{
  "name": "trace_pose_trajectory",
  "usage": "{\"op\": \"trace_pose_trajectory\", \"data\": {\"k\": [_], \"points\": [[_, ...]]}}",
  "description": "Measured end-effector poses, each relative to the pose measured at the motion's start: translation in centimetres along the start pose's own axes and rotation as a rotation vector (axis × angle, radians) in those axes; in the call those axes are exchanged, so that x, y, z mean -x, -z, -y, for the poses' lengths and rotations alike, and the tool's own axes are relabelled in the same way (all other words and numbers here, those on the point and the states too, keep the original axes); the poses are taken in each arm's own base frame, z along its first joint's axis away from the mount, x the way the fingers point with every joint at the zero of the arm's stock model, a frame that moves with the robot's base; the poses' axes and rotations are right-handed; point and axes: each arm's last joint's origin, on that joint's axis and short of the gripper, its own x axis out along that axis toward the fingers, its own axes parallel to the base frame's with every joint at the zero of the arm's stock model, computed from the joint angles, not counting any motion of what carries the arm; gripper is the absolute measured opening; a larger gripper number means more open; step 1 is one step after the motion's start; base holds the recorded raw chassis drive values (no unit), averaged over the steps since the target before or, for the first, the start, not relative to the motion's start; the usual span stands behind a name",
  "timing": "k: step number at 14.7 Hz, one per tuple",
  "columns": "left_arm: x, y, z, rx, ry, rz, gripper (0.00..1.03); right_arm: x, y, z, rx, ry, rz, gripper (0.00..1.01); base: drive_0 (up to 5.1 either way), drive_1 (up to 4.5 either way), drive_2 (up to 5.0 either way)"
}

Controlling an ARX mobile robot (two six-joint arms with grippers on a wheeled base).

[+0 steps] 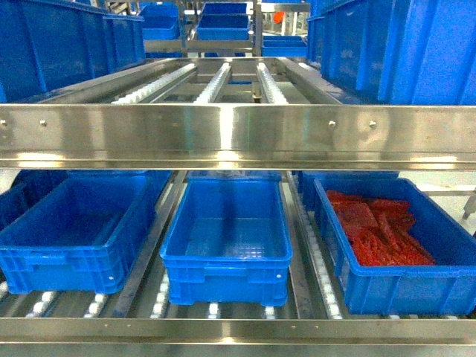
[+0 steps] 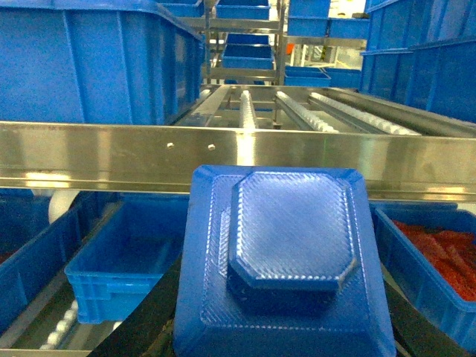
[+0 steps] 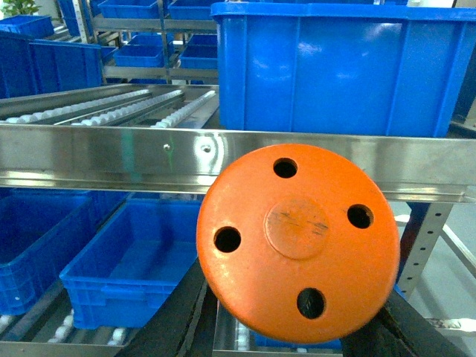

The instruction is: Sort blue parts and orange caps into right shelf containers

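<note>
Access to lower shelf: open gap under steel crossbeam point(image 1: 238, 134). Left crate point(image 1: 74, 230) and middle crate point(image 1: 227, 238) open-topped, unfilled; right crate point(image 1: 394, 245) holds red parts point(image 1: 375, 230).

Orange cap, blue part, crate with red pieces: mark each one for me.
orange cap point(image 3: 297, 242): right wrist view, centre disc of its face.
blue part point(image 2: 286, 260): left wrist view, raised octagonal top.
crate with red pieces point(image 1: 401, 286): head view, front wall.

Glossy plastic crates point(image 1: 227, 253); polished steel rail point(image 1: 238, 134).
</note>
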Motion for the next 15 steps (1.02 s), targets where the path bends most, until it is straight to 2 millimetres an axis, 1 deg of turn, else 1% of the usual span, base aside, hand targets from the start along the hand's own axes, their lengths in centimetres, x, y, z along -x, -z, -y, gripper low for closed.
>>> {"op": "trace_pose_trajectory", "data": {"k": [15], "points": [[0.0, 0.01, 0.0, 0.0, 0.0, -0.002, 0.43, 0.0, 0.04, 0.0, 0.0, 0.0, -0.004, 0.4, -5.0, 2.41, 2.4]]}}
